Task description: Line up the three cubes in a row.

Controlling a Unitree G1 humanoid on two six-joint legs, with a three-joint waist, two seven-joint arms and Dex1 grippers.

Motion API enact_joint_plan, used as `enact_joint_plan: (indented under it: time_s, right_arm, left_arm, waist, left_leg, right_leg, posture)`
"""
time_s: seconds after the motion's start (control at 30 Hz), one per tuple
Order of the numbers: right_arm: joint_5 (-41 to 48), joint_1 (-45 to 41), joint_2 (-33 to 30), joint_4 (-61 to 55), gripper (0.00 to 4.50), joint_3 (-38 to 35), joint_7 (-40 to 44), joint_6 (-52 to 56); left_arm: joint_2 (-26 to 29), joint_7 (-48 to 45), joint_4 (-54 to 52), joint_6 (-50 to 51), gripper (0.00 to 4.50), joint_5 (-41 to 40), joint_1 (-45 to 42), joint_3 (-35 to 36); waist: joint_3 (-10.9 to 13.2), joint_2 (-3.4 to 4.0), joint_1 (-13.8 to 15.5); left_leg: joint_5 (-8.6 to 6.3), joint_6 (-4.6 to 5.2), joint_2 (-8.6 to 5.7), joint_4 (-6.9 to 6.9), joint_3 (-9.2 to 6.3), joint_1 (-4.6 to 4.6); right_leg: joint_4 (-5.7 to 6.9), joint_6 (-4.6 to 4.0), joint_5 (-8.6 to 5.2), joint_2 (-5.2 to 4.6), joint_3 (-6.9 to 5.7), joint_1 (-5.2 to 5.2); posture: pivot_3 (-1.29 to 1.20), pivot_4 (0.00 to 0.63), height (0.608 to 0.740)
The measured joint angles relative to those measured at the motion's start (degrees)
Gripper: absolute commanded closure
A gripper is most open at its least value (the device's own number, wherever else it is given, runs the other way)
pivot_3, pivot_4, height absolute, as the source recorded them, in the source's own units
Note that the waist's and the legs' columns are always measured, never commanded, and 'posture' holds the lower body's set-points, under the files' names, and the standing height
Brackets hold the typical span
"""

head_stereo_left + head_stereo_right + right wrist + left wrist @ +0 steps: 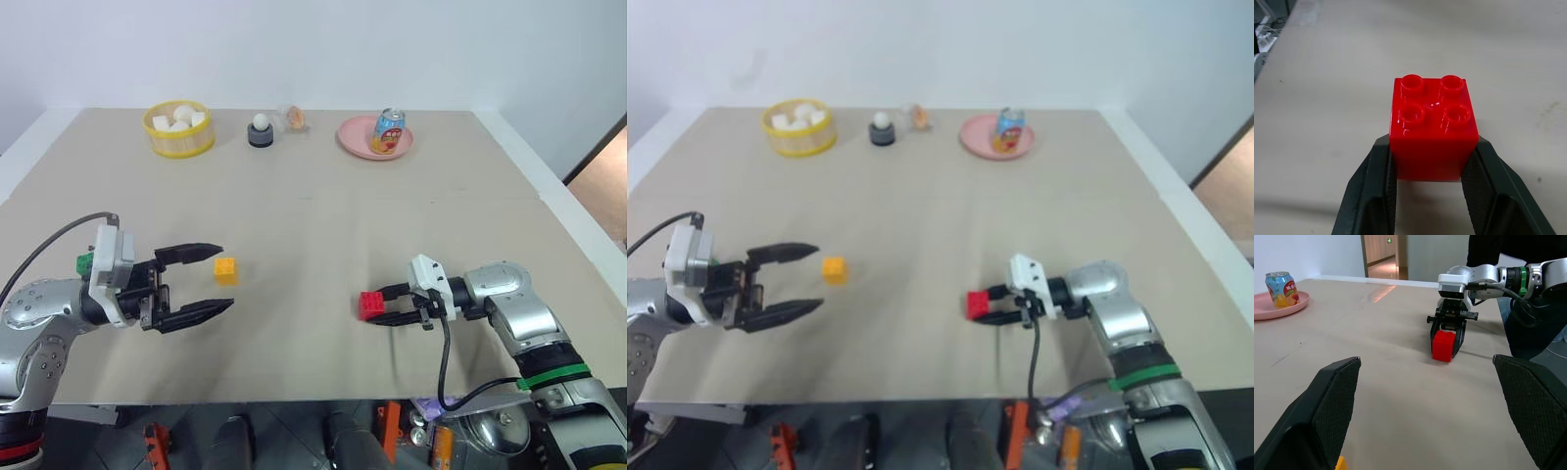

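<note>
My right gripper is shut on the red cube, studs up, held low over the table at the right front. Whether the cube touches the surface I cannot tell. The yellow-orange cube lies on the table at the left. My left gripper hovers above the table right beside it, wide open and holding nothing, pointing across toward the red cube. A green cube peeks out behind the left wrist, mostly hidden.
Along the far edge stand a yellow basket of white chunks, a dark holder with a white ball, a small clear object and a pink plate carrying a drink can. Bare tan tabletop lies between the grippers.
</note>
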Motion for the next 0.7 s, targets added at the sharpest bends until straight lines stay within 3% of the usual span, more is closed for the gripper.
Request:
enact_joint_plan:
  time_s: [0.7]
  right_arm:
    - [-1.82,-1.95,0.46,4.23,3.26,0.65,2.38,-4.28]
  left_arm:
    - [0.48,2.09,-0.74,0.1,0.0,-1.03,-0.32,0.93]
  waist:
    - [0.0,0.0,0.0]
  left_leg:
    - [0.0,0.0,0.0,0.0,0.0,-0.01]
  right_leg:
    - [0.01,0.0,0.0,0.0,0.0,0.0]
  posture:
    - [0.0,0.15,0.74]
